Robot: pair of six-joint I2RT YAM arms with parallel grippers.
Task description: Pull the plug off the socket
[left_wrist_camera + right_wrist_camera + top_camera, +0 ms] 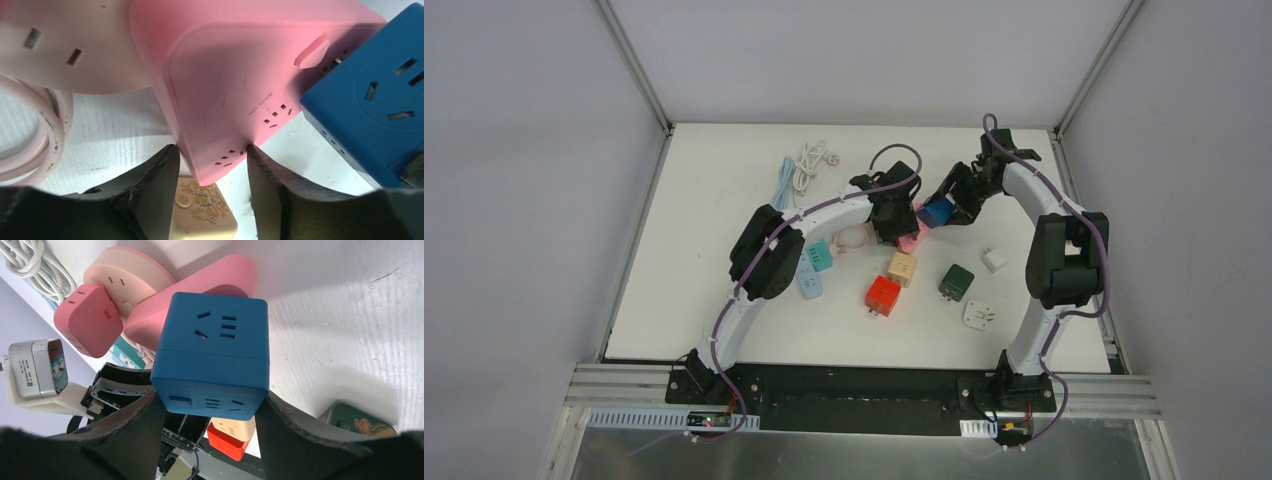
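We see a blue cube (210, 355), a rose-pink strip (240, 75) and a paler pink round socket (60, 45). The desk (724, 200) is white, as is the white cable (808, 165). We also make out an orange-red cube (883, 295), a dark green cube (957, 282), and a cream cube (200, 205) printed with gold scrollwork.

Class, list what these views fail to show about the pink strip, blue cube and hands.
1. Top view: the left hand and right hand hide where the blue cube meets the pink strip.
2. Left wrist view: whether the left hand grips the strip is unclear; the top edge cuts off its far end.
3. Right wrist view: the cube, held in the right hand, hides its own far face; a finger covers half the green block.
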